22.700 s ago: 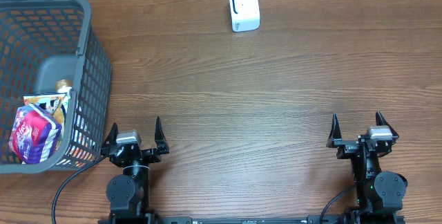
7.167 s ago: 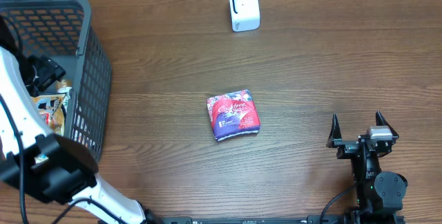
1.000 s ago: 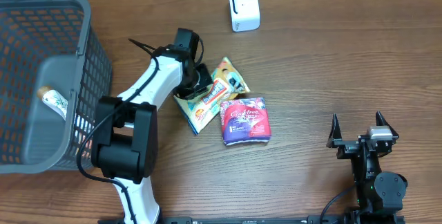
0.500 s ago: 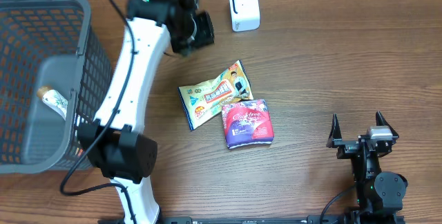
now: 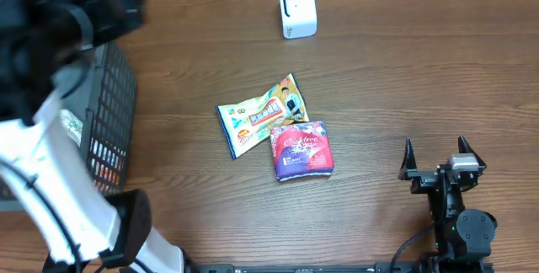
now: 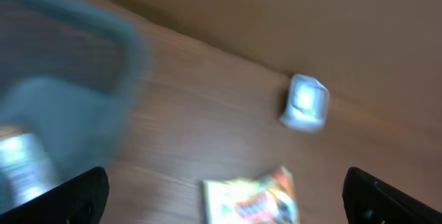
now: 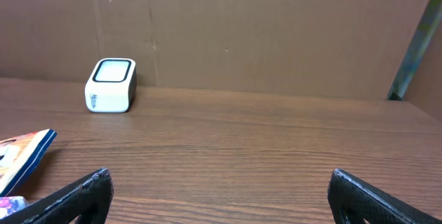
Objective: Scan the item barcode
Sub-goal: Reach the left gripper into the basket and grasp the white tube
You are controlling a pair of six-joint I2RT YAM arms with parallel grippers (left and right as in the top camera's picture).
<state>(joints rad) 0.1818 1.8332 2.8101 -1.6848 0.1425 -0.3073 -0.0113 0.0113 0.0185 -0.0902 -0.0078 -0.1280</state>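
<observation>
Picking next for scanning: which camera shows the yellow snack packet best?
Overhead. The yellow snack packet lies whole and sharp there, beside the purple packet. The left wrist view shows the packet blurred and cut off at the bottom edge. The right wrist view catches only one corner at its left edge.

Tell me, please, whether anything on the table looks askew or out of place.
The yellow snack packet lies diagonally, its corner touching the purple pouch; both lie loose, well short of the white scanner.
</observation>
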